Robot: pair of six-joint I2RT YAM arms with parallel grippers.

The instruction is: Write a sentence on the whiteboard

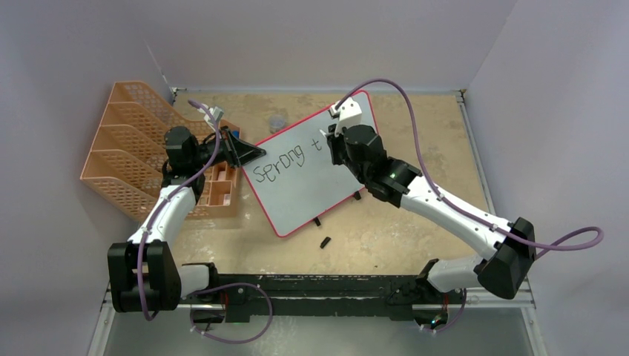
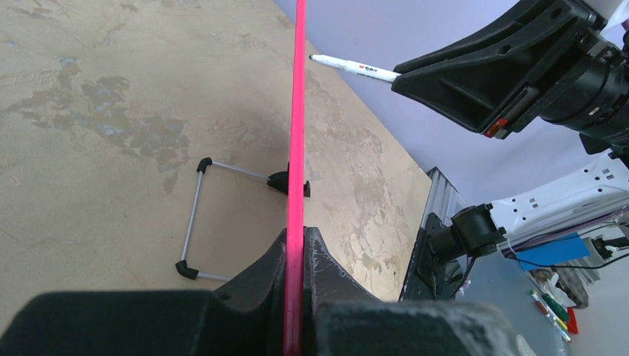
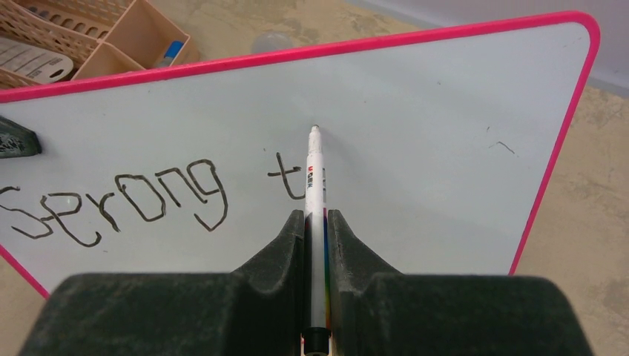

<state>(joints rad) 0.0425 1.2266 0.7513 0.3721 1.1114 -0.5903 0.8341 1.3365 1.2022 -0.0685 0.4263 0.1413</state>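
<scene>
- Right claw (image 3: 317,222) clenches a white marker (image 3: 315,174), tip just beside the whiteboard (image 3: 430,119) face, right of a lone "t".
- Left claw (image 2: 297,248) pinches the board's pink left edge.
- Whiteboard stands mid-bench (image 2: 96,170), angled between both arms.
- Sentence (image 3: 126,200), in black marker, reads roughly "Serong t".
- Orange file rack (image 1: 122,148) sits left of the board.

- An orange mesh file rack (image 1: 122,148) stands far to my left on the tan table (image 1: 423,126).
- Just beside it sits a small orange compartment tray (image 1: 219,189).
- A small black piece (image 1: 325,242) lies on the table nearer me.
</scene>
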